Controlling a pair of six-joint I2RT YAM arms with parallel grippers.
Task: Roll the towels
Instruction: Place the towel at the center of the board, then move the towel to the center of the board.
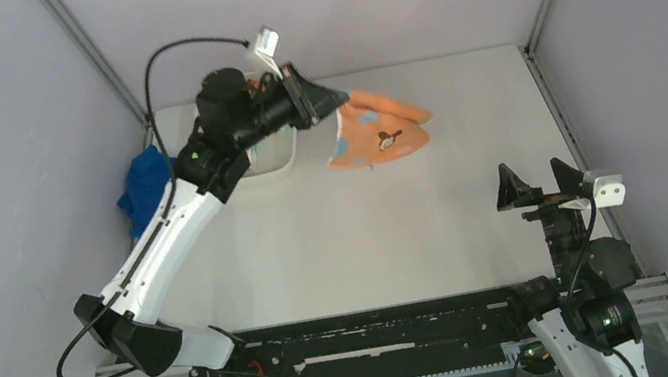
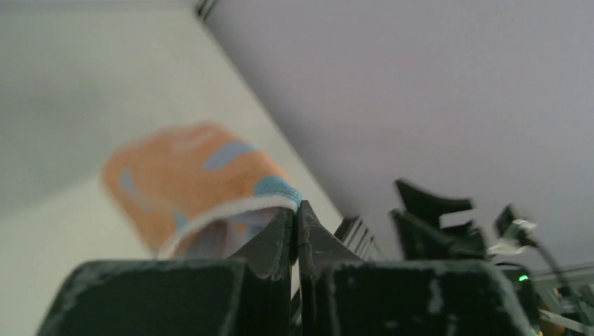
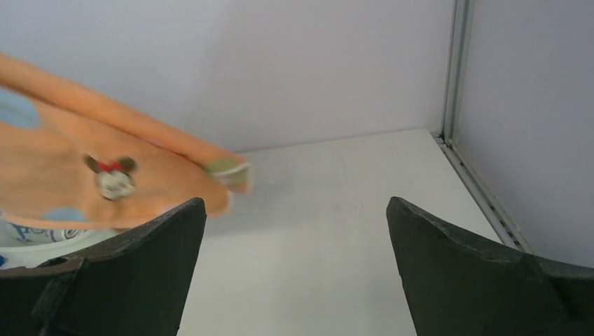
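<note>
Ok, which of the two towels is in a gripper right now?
The peach-orange spotted towel, pinched in the left gripper. The blue towel lies bunched at the left edge of the table, with no gripper on it.

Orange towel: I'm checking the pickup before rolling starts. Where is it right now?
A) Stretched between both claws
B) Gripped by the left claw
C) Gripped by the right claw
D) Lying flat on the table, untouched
B: the left claw is shut on an edge of the orange towel, which drapes from it, while the right claw stands open and well apart from the cloth.
</note>
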